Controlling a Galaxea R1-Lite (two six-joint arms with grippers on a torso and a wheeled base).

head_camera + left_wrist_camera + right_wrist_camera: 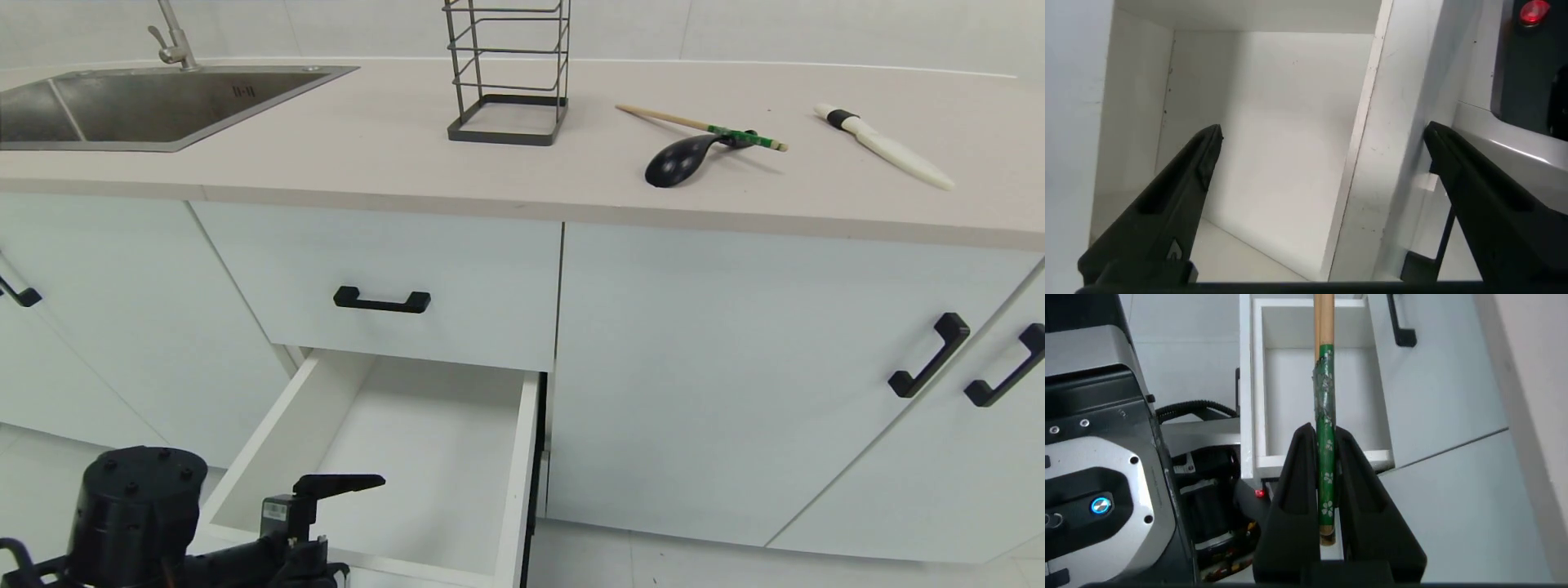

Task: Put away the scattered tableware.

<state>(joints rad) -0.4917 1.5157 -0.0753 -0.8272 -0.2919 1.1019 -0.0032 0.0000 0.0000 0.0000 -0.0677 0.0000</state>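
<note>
so my right gripper [1325,437] is clamped on a chopstick [1325,384], left gripper [1323,131] spread apart by the open drawer [433,441]; pale countertop [326,155] holds spoon [682,159], knife [886,147].

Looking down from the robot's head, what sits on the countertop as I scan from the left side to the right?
sink → wire rack → black spoon → white knife

Drawer [522,465] lies open from above, left gripper [1323,143] at its front edge.
</note>
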